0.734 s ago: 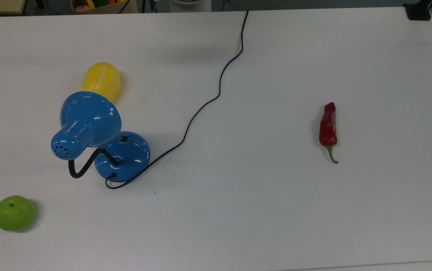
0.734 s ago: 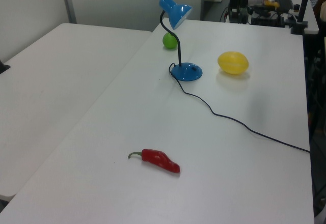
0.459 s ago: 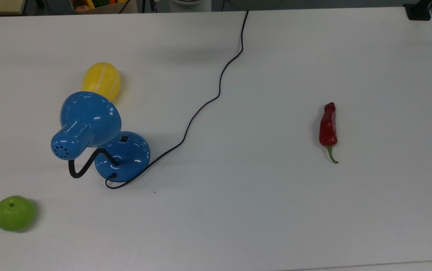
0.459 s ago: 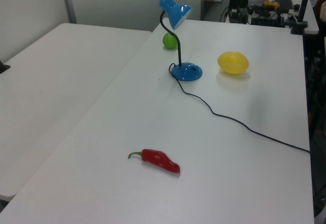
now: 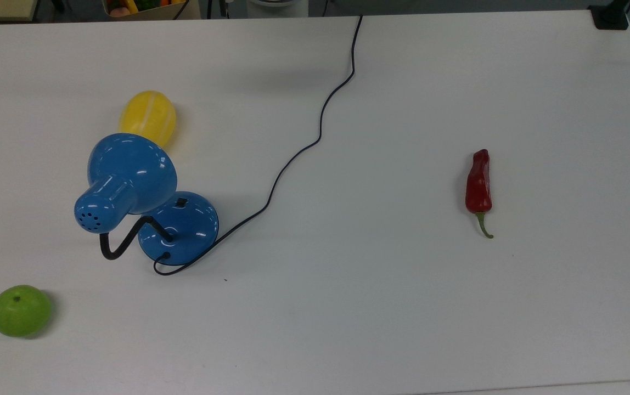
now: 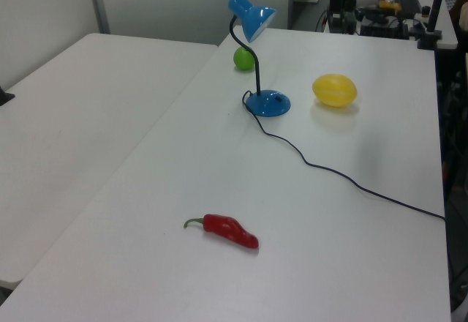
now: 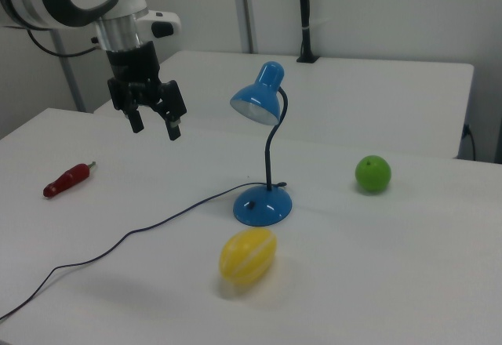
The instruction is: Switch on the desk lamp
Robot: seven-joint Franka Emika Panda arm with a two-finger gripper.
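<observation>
A blue lamp (image 7: 263,153) stands upright on a white table (image 5: 381,307), its shade (image 5: 131,170) tipped over the round base (image 5: 183,230) on a bent black neck (image 7: 274,145). A small black switch (image 5: 181,202) sits on the base, and a thin cord (image 5: 315,137) snakes away to the table's far edge in the top view. In the right view the gripper (image 7: 154,124) hangs in the air above the table, well apart from the lamp and to the right view's left of it, its two fingers (image 7: 173,128) spread wide and holding nothing. A yellow fruit (image 5: 147,117) lies just beside the shade in the top view. A green apple (image 5: 21,310) and a red chilli (image 5: 478,184) rest well apart from the lamp.
</observation>
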